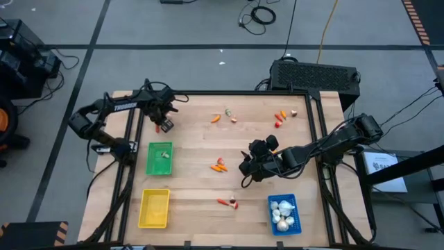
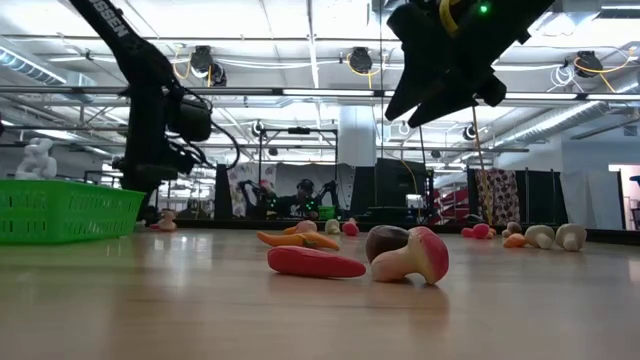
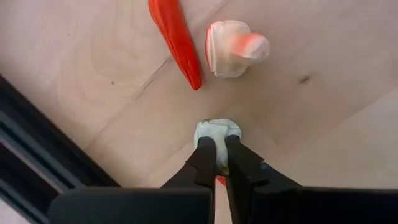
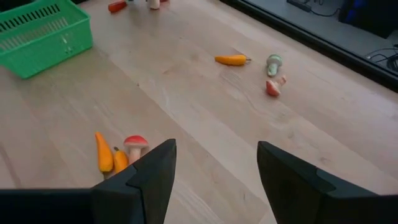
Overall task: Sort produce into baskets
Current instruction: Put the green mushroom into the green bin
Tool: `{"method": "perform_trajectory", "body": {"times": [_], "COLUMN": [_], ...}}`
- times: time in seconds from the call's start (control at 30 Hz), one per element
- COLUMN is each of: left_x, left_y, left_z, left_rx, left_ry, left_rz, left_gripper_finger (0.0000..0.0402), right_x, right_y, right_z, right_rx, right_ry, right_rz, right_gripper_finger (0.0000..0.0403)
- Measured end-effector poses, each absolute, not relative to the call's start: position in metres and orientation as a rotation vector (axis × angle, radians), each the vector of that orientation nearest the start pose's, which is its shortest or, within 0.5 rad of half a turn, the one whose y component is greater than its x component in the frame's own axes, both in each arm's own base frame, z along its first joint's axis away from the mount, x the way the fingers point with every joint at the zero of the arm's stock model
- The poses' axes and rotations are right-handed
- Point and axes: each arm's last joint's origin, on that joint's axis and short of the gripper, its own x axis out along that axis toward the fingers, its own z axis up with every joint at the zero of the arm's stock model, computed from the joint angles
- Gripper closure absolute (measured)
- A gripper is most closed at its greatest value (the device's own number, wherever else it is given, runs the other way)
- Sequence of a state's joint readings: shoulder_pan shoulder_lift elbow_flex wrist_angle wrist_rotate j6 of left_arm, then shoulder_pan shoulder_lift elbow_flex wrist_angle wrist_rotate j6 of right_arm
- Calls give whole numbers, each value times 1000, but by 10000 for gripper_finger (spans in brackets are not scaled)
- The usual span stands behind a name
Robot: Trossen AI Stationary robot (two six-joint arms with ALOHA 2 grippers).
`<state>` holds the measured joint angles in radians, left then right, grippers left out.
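Toy vegetables (image 1: 220, 165) lie scattered on wood; garlic bulbs (image 1: 283, 214) fill the blue basket (image 1: 272, 217).

The bench (image 1: 208, 180) is pale wood with fine grain. The three baskets are green (image 1: 159, 158), yellow (image 1: 154, 208) and blue (image 1: 284, 214); the blue one holds white bulbs (image 1: 282, 214). Both arms are black. The left gripper (image 3: 219, 163) pinches a pale green piece (image 3: 217, 132), beside a red pepper (image 3: 176, 38) and a white piece with orange blush (image 3: 235, 47).
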<state>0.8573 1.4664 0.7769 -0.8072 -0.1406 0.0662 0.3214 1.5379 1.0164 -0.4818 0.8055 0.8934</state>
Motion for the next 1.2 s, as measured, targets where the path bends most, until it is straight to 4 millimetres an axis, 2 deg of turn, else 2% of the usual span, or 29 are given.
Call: {"method": "perform_trajectory", "body": {"times": [0.2,0.4,0.57,0.77,1.0,1.2], "left_x": [140,147,155,160,158,159], "left_y": [161,140,113,69,27,6], "left_z": [179,203,221,236,242,241], "left_rx": [-480,-486,-602,-614,-582,-476], "left_ry": [1454,1281,1137,1127,1180,1206], "left_rz": [728,584,384,205,198,262], "left_gripper_finger": [356,352,351,350,350,350], "right_x": [293,295,296,297,297,297], "right_y": [72,65,59,54,54,54], "right_z": [223,223,223,223,224,223], "right_rx": [286,293,298,304,307,309], "right_ry": [574,571,568,565,563,564], "right_rz": [-772,-796,-817,-830,-831,-830], "right_gripper_finger": [188,188,188,188,188,188]}}
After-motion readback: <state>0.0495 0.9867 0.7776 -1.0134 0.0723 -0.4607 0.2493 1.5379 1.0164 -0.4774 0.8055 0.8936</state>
